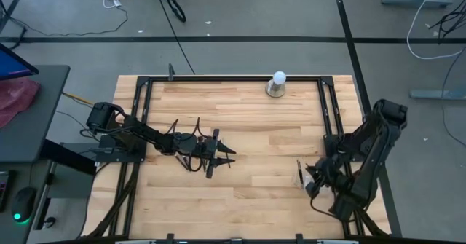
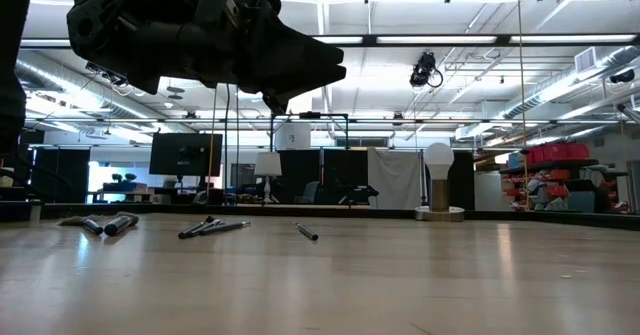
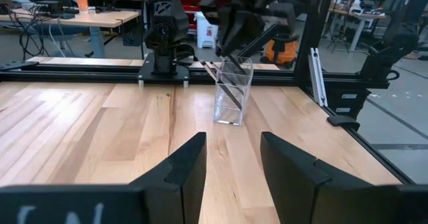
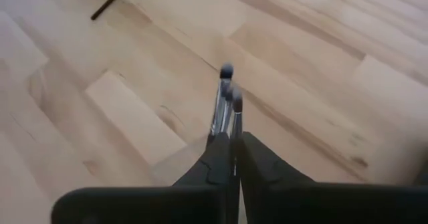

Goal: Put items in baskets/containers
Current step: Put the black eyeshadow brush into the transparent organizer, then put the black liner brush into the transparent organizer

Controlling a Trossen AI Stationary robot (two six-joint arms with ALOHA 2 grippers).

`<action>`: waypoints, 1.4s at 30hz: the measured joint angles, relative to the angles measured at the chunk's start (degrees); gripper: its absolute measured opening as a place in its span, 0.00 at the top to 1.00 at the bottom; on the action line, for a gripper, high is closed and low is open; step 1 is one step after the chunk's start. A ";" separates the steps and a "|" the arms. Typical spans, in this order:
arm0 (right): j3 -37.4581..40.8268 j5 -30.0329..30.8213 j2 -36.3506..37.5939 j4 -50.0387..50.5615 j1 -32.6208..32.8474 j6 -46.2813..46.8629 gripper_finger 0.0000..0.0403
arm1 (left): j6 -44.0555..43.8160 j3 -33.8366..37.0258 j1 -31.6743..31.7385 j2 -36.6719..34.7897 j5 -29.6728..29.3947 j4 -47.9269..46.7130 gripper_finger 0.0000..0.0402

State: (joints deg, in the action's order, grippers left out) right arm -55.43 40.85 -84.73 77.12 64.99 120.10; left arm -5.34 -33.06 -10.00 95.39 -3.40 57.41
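A clear plastic organiser [image 3: 233, 93] stands on the table's right side, with dark makeup brushes [image 3: 224, 83] leaning inside it. My right gripper [image 3: 242, 37] hovers just above its open top, shut on a thin brush. In the right wrist view, two silver-collared brush ends [image 4: 227, 97] show just past my right gripper [image 4: 234, 144]. My left gripper [image 3: 231, 144] is open and level over the table's middle, aimed at the organiser. Several loose brushes [image 1: 191, 148] lie flat on the wood around my left gripper [image 1: 227, 155]. My right gripper pinches a thin brush between its two fingers, which slant down from above and lie along the brush. The brush's silver collar and dark tip [image 4: 226, 83] stick out past the fingertips. A second tip [image 4: 236, 105] sits beside it; I cannot tell whether that brush is held as well.
A white ball on a round metal base [image 1: 277, 84] stands at the table's far edge. Dark frame rails [image 1: 329, 105] run along the table's sides. More brushes [image 2: 210, 227] lie scattered on the left half. Bare wood [image 1: 262, 200] lies between the two arms.
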 joint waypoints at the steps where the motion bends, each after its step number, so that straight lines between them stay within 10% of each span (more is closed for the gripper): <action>1: -0.01 -0.13 -0.56 0.00 0.39 1.00 0.94 | 0.00 0.00 0.00 0.00 0.00 0.02 0.63; 13: -1.99 -10.96 0.17 3.96 1.21 4.40 0.60 | -0.04 0.00 0.00 0.01 0.00 0.02 0.63; 21: -11.47 6.80 1.82 5.08 -5.94 -6.84 0.59 | -0.04 0.00 0.00 0.02 0.02 -0.63 0.63; 28: -9.54 12.87 1.81 -19.46 -20.86 -39.58 0.63 | -0.05 0.04 0.00 -4.69 0.02 -12.85 0.63; 35: -3.06 2.53 1.35 -58.80 -35.02 -79.33 0.56 | -0.29 0.04 -0.27 -10.92 -2.19 -27.77 0.63; 42: -0.18 -6.69 -5.32 -76.58 -43.98 -93.37 0.41 | -3.61 6.15 -2.45 -16.04 -8.75 -31.11 0.63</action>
State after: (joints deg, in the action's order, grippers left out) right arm -55.61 34.16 -90.05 0.54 21.01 26.73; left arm -8.95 -26.91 -12.45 79.35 -12.15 26.30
